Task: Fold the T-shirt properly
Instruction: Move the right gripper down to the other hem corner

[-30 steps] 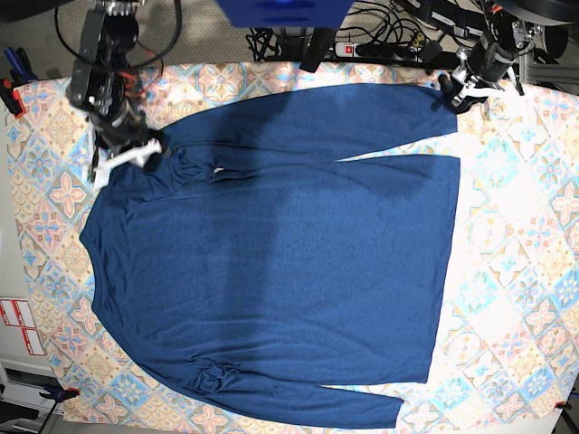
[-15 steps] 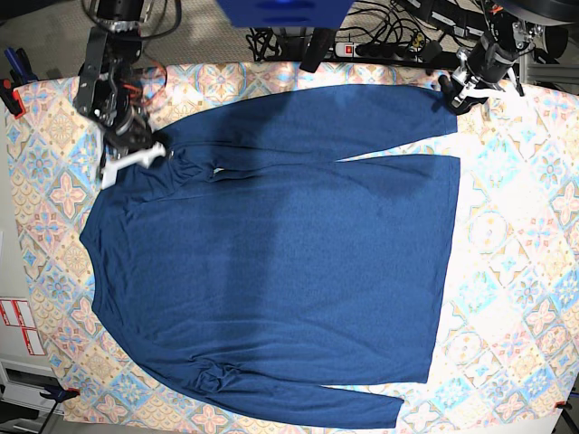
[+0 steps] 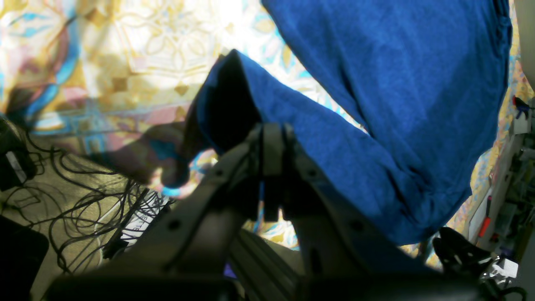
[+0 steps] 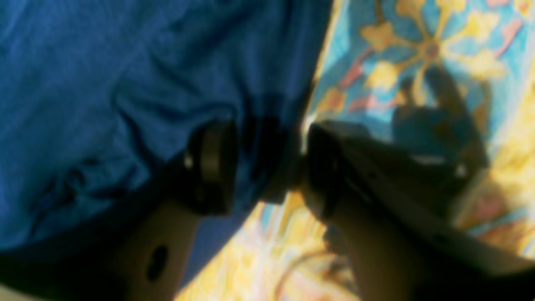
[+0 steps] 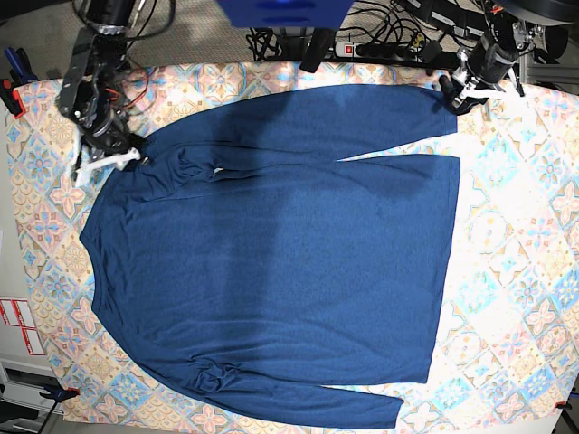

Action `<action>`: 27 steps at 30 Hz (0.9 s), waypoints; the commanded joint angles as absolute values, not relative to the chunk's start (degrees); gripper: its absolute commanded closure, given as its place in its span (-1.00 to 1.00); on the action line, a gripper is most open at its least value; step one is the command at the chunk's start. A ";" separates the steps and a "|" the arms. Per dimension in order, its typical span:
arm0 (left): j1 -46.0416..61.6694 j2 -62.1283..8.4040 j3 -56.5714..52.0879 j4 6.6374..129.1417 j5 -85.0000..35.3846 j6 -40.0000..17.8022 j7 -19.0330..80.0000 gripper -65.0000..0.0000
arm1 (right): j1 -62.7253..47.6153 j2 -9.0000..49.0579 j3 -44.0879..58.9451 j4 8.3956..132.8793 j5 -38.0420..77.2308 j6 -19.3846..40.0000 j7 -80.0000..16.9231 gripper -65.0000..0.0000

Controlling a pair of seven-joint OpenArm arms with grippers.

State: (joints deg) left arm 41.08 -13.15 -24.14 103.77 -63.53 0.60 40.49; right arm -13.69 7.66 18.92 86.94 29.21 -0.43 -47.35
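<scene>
The dark navy T-shirt [image 5: 271, 253] lies spread flat on the patterned tablecloth [image 5: 516, 271], its long sleeves along the far and near edges. My left gripper [image 5: 457, 90] at the far right is shut on the far sleeve's cuff. In the left wrist view its jaws [image 3: 271, 133] are pressed together, pinching the raised cuff of the T-shirt [image 3: 234, 96]. My right gripper [image 5: 109, 158] is at the far left, at the shirt's shoulder edge. The right wrist view, which is blurred, shows the T-shirt [image 4: 104, 62] below the parted fingers [image 4: 209, 167] of the right gripper [image 4: 267, 167], not yet held.
A power strip with tangled cables [image 5: 389, 45] runs behind the table's far edge, beside a blue block [image 5: 285, 11]. Red-and-white labels [image 5: 18, 325] sit off the left side. Bare cloth borders the shirt on the right and at the far left corner.
My right gripper has moved left toward the table's edge. The left gripper has stayed on the cuff.
</scene>
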 commanded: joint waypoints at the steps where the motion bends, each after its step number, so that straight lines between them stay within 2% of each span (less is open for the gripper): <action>1: 41.63 -13.49 -24.48 104.48 -64.22 0.04 39.96 1.00 | -13.41 8.13 19.12 87.52 29.76 -0.13 -46.64 0.18; 7: 41.63 -13.41 -24.48 104.48 -64.22 0.04 39.96 1.00 | -11.82 8.22 19.12 87.16 29.76 -0.13 -46.73 0.18; 14: 41.63 -13.41 -24.48 104.48 -64.22 0.04 39.96 1.00 | -9.80 8.22 18.77 80.31 29.76 -0.13 -46.73 0.18; 27: 41.63 -13.41 -24.48 104.48 -64.22 0.04 39.96 1.00 | -9.89 8.13 18.95 79.96 29.76 -0.13 -46.73 0.20</action>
State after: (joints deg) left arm 41.12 -13.02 -24.14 103.77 -63.51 0.60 40.49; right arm -9.85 7.68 18.83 79.81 30.06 0.16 -45.69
